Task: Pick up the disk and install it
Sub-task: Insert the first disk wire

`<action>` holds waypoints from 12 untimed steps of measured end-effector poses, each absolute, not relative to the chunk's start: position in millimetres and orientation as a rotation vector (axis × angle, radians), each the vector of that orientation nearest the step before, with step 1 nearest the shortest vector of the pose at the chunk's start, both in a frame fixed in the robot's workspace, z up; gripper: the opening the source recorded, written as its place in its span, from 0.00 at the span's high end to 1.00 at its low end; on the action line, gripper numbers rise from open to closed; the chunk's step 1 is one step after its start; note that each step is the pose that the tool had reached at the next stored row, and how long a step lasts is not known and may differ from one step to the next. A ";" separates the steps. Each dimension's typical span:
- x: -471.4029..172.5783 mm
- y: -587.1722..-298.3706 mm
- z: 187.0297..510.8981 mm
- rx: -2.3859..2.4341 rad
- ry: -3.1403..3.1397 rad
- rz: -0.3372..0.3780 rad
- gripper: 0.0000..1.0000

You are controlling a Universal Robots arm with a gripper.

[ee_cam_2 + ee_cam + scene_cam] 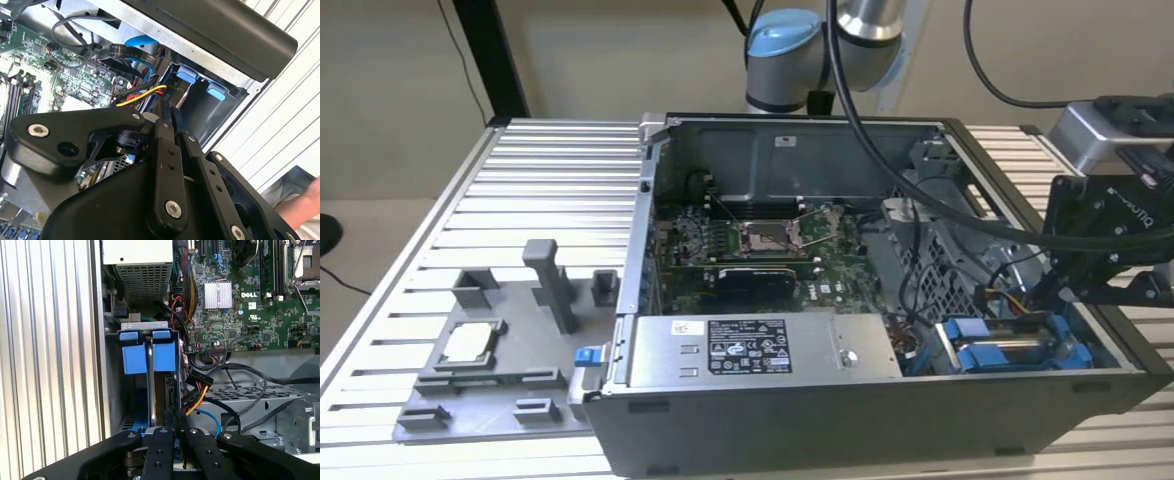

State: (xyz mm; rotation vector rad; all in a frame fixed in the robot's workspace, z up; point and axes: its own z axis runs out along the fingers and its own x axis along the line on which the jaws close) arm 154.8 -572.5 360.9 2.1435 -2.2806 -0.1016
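We see the tool (pixel 174 426), fingers together, just above the seated disk (pixel 150 370): rigid, dense, best gripped by its blue bracket edges.

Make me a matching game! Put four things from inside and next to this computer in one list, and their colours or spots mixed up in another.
Things:
1. disk
2. power supply box
3. small square chip
4. tool

Places or colours:
A. on the grey holder plate outside the case
B. standing on edge in the bay, blue tabs on it
C. black, fingers close together beside the bay
D. silver with a black label, along the case's front wall

Pairs: 1-B, 2-D, 3-A, 4-C
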 end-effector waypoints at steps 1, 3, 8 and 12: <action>154.8 -572.5 360.9 2.143 -2.281 -0.102 1.00; 154.8 -572.5 361.0 2.143 -2.281 -0.102 1.00; 154.8 -572.5 361.2 2.143 -2.281 -0.102 1.00; 154.8 -572.5 361.4 2.144 -2.281 -0.102 0.00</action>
